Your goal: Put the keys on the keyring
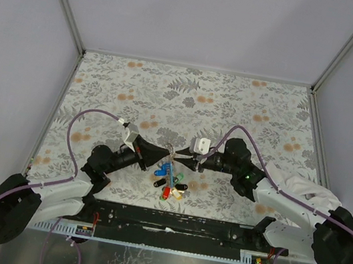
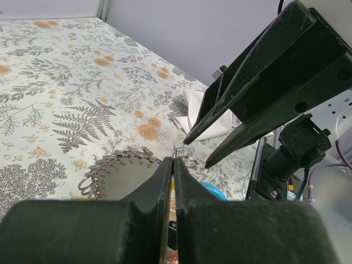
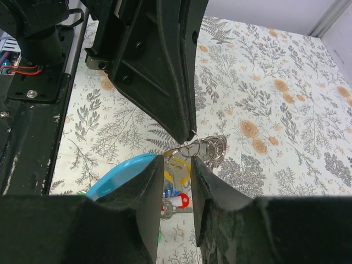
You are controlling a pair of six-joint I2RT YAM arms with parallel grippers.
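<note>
My left gripper (image 2: 174, 160) is shut on the thin metal keyring (image 2: 188, 161), holding it above the table. In the right wrist view the keyring (image 3: 193, 147) hangs from the left gripper's fingertips (image 3: 181, 124). A yellow-headed key (image 3: 179, 171) hangs under the ring, beneath my right gripper (image 3: 177, 168), which is part open without pressing it. I cannot tell if that key is threaded. Red (image 3: 182, 201) and blue keys dangle lower. From above, the keys (image 1: 168, 183) fan out below both grippers (image 1: 164, 151) (image 1: 189, 160), and blue key tags hang among them.
A grey numbered disc (image 2: 118, 171) edged with several spare split rings hangs by the keyring, also seen as a ring stack (image 3: 215, 148). The floral tablecloth (image 1: 188, 100) stretches away behind. A black rail (image 1: 168, 222) and purple cables (image 1: 75, 129) run along the near edge.
</note>
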